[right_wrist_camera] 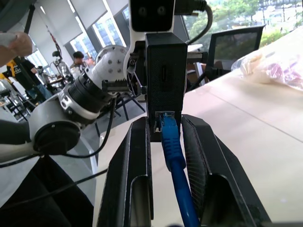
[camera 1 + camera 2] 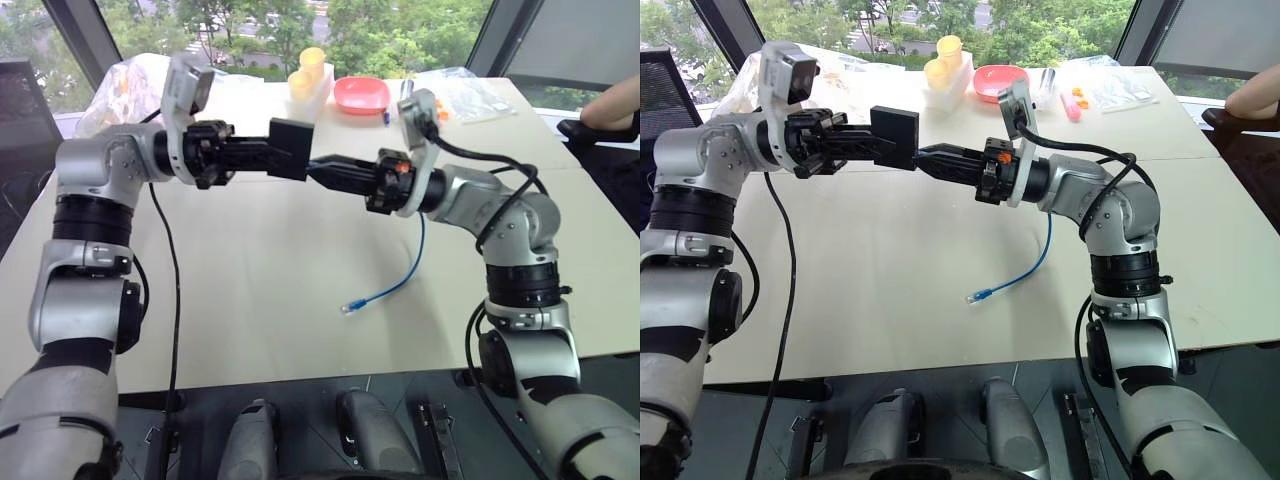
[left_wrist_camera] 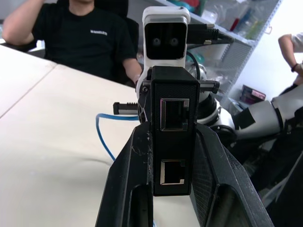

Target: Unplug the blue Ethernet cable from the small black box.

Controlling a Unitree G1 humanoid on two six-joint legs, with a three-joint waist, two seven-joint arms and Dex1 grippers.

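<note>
Both arms reaching level toward each other above table. L gripper pinching small black box, held on edge. R gripper closing around plug of blue Ethernet cable, plug sitting at box port. Cable hanging off R wrist toward 6 o'clock, free end lying on table

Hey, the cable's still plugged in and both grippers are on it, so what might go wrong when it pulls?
The right gripper is shut on the blue Ethernet cable just behind the plug, apparently not on the latch, so a pull may strain the cord or slip along it. The left gripper clamps the small black box only by its two sides, so a hard tug could twist or drag the box out. The cable's free end lies on the table and may whip.
</note>
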